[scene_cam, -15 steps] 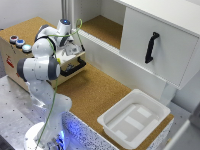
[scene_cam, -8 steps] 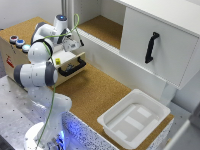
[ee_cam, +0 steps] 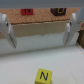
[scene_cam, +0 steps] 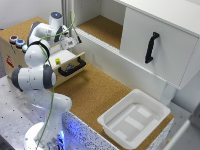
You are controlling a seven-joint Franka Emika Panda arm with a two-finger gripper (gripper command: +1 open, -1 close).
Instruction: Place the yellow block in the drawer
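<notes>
The yellow block (scene_cam: 58,61) now sits inside the drawer (scene_cam: 67,61), on its pale floor. In the wrist view the yellow block (ee_cam: 43,76) lies alone, with an N on its top, and nothing is touching it. The claw (scene_cam: 71,41) is wide apart and holds nothing; its two fingers (ee_cam: 6,29) stand well away from the block. A moment ago the arm was down low over the drawer. Now it has lifted up and back, and the claw hangs above the drawer's far edge. That means the block has been let go, so the job looks done. The drawer is pulled out, with its black handle (scene_cam: 71,67) facing the cork worktop (scene_cam: 95,90).
</notes>
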